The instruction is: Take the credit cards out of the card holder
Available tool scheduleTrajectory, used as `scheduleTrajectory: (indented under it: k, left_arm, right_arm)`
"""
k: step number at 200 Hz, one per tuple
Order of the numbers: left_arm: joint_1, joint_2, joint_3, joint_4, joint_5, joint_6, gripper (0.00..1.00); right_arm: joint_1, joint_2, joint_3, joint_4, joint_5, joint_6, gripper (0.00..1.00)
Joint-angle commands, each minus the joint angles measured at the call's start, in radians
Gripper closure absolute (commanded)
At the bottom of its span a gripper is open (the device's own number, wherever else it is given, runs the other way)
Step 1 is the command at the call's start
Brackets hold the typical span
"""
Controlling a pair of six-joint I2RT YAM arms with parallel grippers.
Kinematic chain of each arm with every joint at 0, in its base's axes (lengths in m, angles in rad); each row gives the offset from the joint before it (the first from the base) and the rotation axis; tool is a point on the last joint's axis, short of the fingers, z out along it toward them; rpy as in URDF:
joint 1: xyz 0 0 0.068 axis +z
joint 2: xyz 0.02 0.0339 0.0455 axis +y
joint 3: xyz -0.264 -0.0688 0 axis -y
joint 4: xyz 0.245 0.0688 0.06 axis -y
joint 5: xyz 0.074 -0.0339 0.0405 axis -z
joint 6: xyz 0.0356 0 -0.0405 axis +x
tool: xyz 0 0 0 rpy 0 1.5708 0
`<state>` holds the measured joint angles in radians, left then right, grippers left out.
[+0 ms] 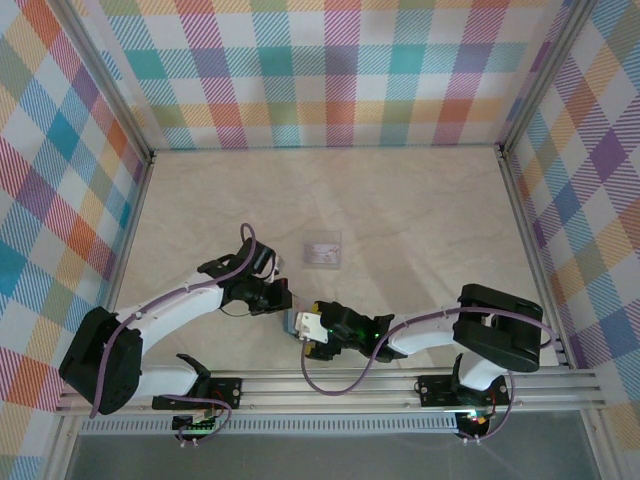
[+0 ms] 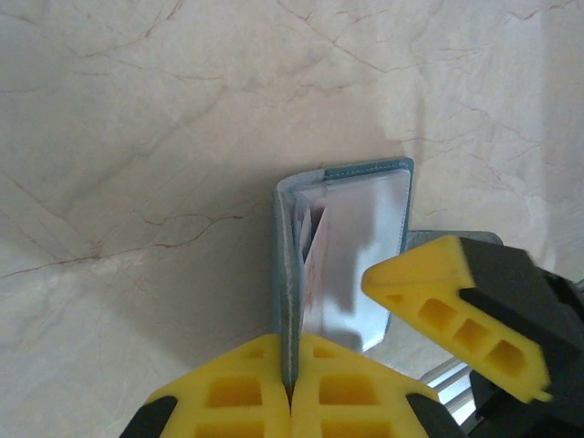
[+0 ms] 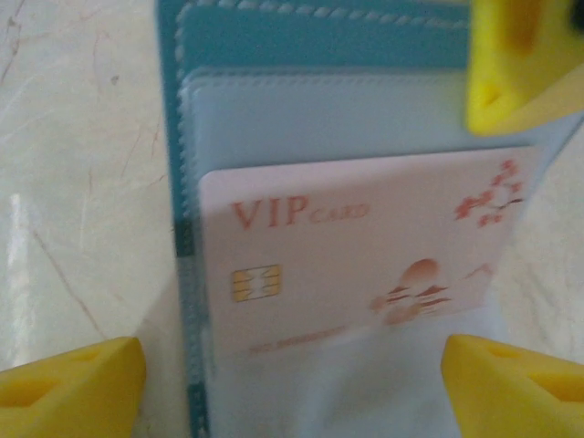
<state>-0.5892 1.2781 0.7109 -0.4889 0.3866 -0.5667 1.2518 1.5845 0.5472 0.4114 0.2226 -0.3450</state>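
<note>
The card holder [image 1: 297, 322] is held open near the front edge of the worktop [image 1: 420, 220], between the two arms' tips. The left wrist view shows it standing open like a book, with a teal rim around clear pockets. I cannot tell whether it touches the surface below.

The left fingers [image 2: 237, 392] are closed tight on the lower edge of one leaf, their yellow pads meeting with the leaf between them. In the right wrist view a pale pink VIP card [image 3: 365, 265] sits in a clear pocket of the holder [image 3: 319, 46]. It has a gold chip and a small red blossom-and-sun picture.

The right fingers [image 3: 73, 383] stand wide apart at either side of the holder's lower part, gripping nothing. One of them is near the open leaf in the left wrist view [image 2: 438, 301].

Farther out, a loose card [image 1: 322, 250] lies in a clear, square tray on the worktop, well apart from the holder and toward the back wall.

The worktop is pale cream with a marble pattern of thin brownish veins. Walls [image 1: 330, 70] in a pastel plaid of teal, orange, purple and yellow close it in at the back and both sides, set in metal posts. A ribbed metal rail [image 1: 400, 385] runs along the front edge and carries both arm bases.
</note>
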Motion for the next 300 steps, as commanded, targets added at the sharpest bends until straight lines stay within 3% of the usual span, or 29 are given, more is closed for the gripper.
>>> scheduleTrajectory:
  k: [1, 61, 119, 253, 300]
  left_arm:
    - [-0.02, -0.001, 0.039, -0.051, -0.023, 0.018, 0.96]
    - [-0.051, 0.015, 0.076, -0.085, -0.047, 0.015, 0.97]
    - [-0.085, 0.053, 0.119, -0.107, -0.069, 0.012, 0.97]
    - [-0.103, 0.102, 0.172, -0.164, -0.142, 0.024, 0.97]
    - [-0.102, 0.112, 0.174, -0.171, -0.157, 0.03, 0.98]
  right_arm:
    - [0.008, 0.019, 0.018, 0.101, 0.031, -0.007, 0.13]
    - [0.008, 0.123, 0.031, 0.211, 0.041, 0.008, 0.02]
    - [0.007, 0.147, 0.004, 0.302, -0.008, 0.042, 0.04]
    - [0.007, 0.074, -0.111, 0.348, -0.08, 0.113, 0.48]
    - [0.007, 0.039, -0.132, 0.326, -0.09, 0.125, 0.55]
